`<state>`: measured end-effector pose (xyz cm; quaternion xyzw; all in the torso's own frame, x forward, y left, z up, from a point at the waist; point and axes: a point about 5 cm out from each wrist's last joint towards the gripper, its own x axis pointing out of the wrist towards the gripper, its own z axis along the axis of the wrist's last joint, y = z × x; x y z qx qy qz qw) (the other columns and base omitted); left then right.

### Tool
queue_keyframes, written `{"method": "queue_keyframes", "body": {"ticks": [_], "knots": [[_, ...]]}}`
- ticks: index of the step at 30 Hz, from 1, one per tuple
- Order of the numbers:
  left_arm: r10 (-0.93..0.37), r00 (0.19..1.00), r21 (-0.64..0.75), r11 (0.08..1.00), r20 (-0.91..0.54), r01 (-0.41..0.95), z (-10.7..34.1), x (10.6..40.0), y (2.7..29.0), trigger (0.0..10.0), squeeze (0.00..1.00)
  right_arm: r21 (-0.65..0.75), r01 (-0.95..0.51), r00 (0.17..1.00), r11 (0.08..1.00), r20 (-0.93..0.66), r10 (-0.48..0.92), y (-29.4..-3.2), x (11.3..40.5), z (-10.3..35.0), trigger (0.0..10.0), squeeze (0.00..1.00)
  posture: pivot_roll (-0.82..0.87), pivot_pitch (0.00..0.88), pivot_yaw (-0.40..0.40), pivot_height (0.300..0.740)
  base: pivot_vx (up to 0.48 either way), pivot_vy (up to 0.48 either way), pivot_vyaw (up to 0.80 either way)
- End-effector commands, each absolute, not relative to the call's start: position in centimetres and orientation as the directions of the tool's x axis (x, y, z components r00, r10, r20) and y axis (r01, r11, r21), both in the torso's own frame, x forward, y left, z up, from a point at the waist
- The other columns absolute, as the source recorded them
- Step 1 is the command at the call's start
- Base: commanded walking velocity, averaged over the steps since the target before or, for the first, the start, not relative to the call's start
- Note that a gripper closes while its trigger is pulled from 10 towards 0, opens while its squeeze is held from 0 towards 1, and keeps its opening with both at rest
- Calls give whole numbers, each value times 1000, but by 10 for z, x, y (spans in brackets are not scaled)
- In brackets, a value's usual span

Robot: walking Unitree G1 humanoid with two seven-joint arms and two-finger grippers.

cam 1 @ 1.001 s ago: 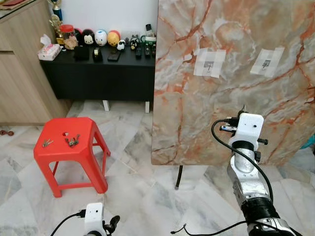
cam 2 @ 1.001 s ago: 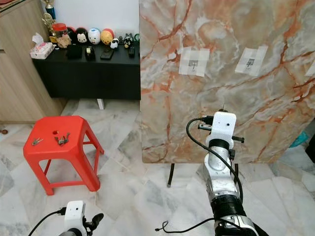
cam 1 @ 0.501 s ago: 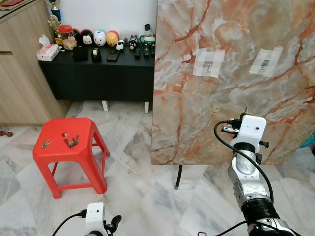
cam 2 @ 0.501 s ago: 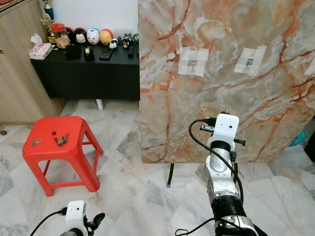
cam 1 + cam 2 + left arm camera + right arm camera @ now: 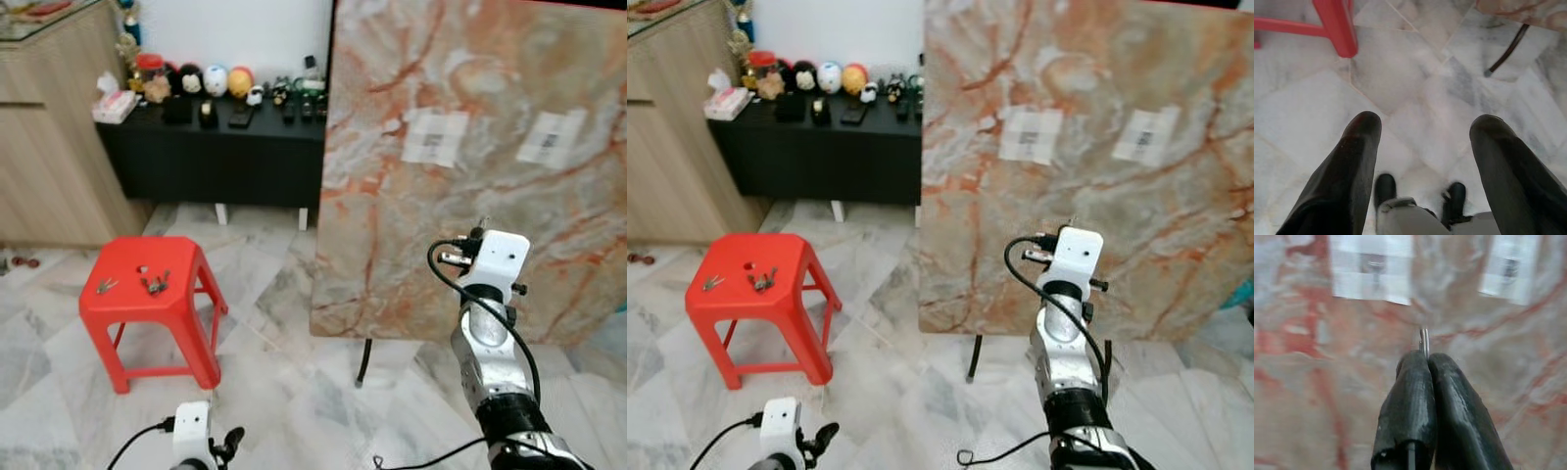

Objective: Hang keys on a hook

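My right gripper (image 5: 1427, 360) is shut on a thin metal key ring (image 5: 1423, 339) that sticks out between its fingertips. It is raised in front of the upright marble board (image 5: 470, 196). On the board are two white taped patches, each with a small hook: one (image 5: 1374, 267) and another (image 5: 1508, 269). The gripper sits below and between them, apart from the board. More keys (image 5: 155, 285) and a smaller set (image 5: 102, 286) lie on the red stool (image 5: 186, 304). My left gripper (image 5: 1422, 132) hangs low over the floor, open and with nothing in it.
The board stands on a thin black leg (image 5: 364, 362). A black sideboard (image 5: 225, 147) with toys and remotes runs along the back wall. A wooden cabinet (image 5: 49, 137) is at the far left. Marble floor lies between stool and board.
The whole picture has shifted right and blurred, so the camera has moved. My right gripper still holds the key ring before the board at about the same height.
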<state>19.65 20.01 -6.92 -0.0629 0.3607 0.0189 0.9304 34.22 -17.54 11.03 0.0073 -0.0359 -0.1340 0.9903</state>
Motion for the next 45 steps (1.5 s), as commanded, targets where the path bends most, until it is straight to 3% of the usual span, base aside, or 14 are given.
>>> {"method": "queue_keyframes", "body": {"ticks": [1, 19, 35, 45], "knots": [[-17, 736, -113, 990, -677, -81, -69, 198, 196, 10000, 0, 17, 271, 960, 962, 69, -271, -182, 343, 112, 10000, 0, 6, 0, -100, 740, 307, 0, 0], [-12, 735, -115, 989, -678, -90, -70, 196, 198, 10000, 0, 15, 254, 965, 967, 69, -254, -180, 343, 111, 10000, 0, 6, 0, -100, 740, 309, 0, 0], [-16, 738, -119, 989, -674, -88, -71, 193, 197, 10000, 0, 2, 225, 970, 974, 88, -225, -174, 342, 112, 10000, 0, 11, 0, -103, 740, 0, 0, 0], [-16, 741, -122, 989, -671, -88, -70, 195, 196, 10000, 0, -94, 151, 983, 984, 115, -140, -164, 341, 112, 10000, 0, 10, 0, -107, 740, 0, 0, 0]]}}
